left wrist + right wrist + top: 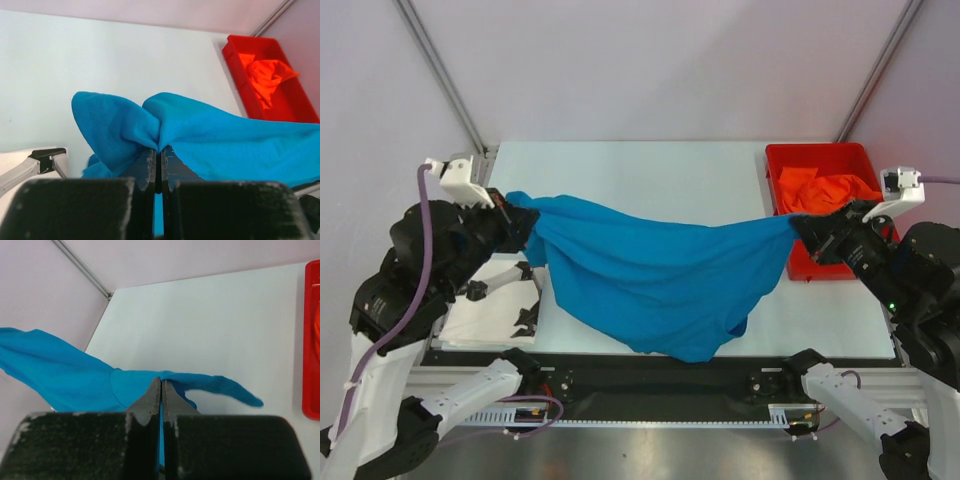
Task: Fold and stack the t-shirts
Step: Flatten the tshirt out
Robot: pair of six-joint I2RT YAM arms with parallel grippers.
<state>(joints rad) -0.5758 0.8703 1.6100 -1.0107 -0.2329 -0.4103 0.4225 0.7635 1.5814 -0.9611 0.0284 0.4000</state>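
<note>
The bright blue t-shirt [650,275] hangs stretched between both arms above the table, its lower edge sagging toward the near edge. My left gripper [510,212] is shut on its left end; the blue t-shirt [200,135] bunches at the closed tips of that left gripper [159,149]. My right gripper [798,228] is shut on the right end, the blue t-shirt [65,375] pinched between the tips of the right gripper [161,381]. The white t-shirt with black blotches [500,310] lies flat at the near left, partly under the left arm. The orange t-shirt [825,190] lies crumpled in the red bin.
The red plastic bin [820,265] stands at the table's right edge, behind and under the right gripper; the same bin [290,107] appears in the left wrist view. The pale table [650,175] is bare behind the shirt.
</note>
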